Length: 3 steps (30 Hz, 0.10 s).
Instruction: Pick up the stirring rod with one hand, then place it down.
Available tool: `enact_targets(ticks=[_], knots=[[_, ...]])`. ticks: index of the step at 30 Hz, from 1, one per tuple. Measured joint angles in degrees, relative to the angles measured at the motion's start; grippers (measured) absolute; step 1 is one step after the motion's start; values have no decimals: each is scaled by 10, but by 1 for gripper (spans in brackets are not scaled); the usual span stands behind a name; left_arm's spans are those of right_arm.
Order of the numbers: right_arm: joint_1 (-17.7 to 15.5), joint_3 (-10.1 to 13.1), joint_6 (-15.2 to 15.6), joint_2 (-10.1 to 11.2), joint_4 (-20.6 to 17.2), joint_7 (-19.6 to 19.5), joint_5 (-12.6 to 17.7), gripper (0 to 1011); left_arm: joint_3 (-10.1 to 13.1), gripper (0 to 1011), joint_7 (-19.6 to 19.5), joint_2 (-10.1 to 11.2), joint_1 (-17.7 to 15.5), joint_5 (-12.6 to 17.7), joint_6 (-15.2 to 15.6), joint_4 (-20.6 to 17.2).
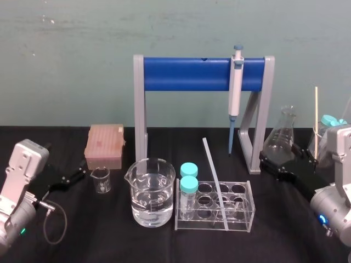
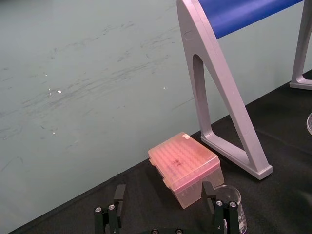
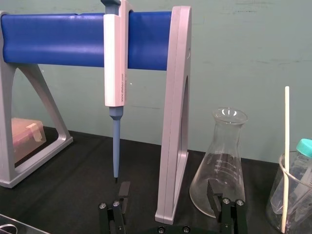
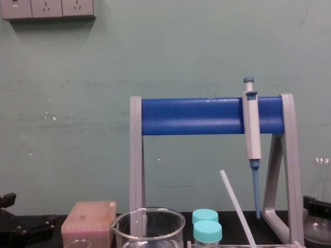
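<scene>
Stirring rod (image 1: 213, 176) leans in tube rack (image 1: 248, 215), top leftward.

The right end effector (image 3: 168, 191), fingers spread, faces the pipette stand (image 3: 178, 63); a pipette (image 3: 116, 58) hangs from its blue bar (image 3: 53, 40), an Erlenmeyer flask (image 3: 222, 161) just beside it

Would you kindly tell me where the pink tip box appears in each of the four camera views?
Head view: pink tip box at the table's back, left of the blue-barred stand.
Left wrist view: mid-frame, beside the stand's grey leg.
Right wrist view: past the stand's far leg, partly hidden by it.
Chest view: low, left of the stand's left post.
Shared landmark: the stand.
</scene>
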Motion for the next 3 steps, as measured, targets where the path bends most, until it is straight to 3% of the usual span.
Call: enact_targets(ticks=[3], knots=[[0,0,-1,0,0,0,0,1002,0,1000,0,0,0,0,0,0]])
